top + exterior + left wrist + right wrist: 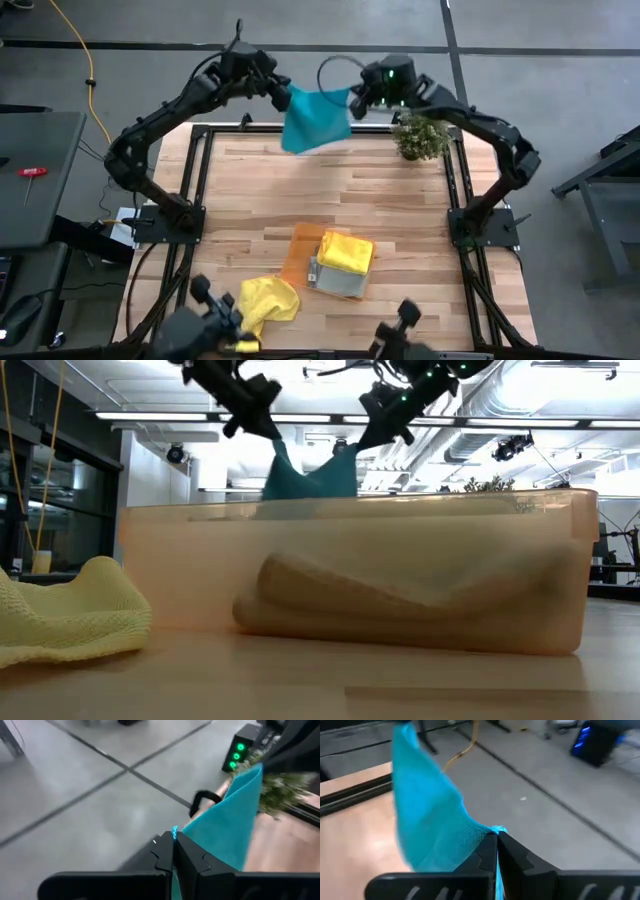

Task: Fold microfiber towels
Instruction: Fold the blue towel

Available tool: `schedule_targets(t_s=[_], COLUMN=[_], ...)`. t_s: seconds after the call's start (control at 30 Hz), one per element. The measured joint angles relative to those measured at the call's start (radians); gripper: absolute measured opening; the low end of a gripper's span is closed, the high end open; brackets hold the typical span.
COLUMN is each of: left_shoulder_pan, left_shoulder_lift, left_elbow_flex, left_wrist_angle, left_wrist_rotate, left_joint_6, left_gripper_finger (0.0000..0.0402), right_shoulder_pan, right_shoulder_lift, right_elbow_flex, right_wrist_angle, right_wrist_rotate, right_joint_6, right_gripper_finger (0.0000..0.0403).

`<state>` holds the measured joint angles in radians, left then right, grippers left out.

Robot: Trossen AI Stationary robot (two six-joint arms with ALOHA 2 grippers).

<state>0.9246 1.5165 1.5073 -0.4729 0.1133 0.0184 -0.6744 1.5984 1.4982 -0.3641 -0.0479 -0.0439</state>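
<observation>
Between both grippers, unlabelled teal towel (315, 119)

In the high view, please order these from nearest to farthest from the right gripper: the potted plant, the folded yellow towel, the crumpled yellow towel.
From the right gripper, shut on the teal towel:
1. Potted plant, beside it at the table's far right corner.
2. Folded yellow towel, on the orange tray, near the table's front middle.
3. Crumpled yellow towel, front left edge.
</observation>
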Motion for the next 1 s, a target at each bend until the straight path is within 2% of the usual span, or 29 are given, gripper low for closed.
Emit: schedule_targets(t_s=[0.1,0.27,0.43,0.7,1.0], left_shoulder_pan=[0.059,0.148,0.177,0.105,-0.062], left_shoulder_lift=[0.048,0.124,0.123,0.121,0.12], left_elbow_flex=[0.006,0.126,0.174,0.144,-0.036], left_wrist_angle=[0.078,0.049,0.006,-0.282,-0.442], left_wrist_rotate=[0.021,0.026,0.026,0.031,0.033], left_joint_6=[0.041,0.154,0.25,0.295,0.167], left_gripper_finger=[0.0,0.0,0.0,0.0,0.0], right_shoulder_pan=[-0.055,-0.115,-0.122,-0.056,0.092], right_shoulder_lift=[0.054,0.127,0.155,0.156,0.153], right_elbow_flex=[0.123,0.331,0.421,0.302,0.078], right_wrist_angle=[-0.061,-0.174,-0.243,-0.345,-0.371], right_wrist_rotate=[0.011,0.026,0.026,0.011,-0.029], right_joint_6=[-0.048,-0.133,-0.162,-0.153,-0.069], right_gripper_finger=[0.0,0.0,0.0,0.0,0.0])
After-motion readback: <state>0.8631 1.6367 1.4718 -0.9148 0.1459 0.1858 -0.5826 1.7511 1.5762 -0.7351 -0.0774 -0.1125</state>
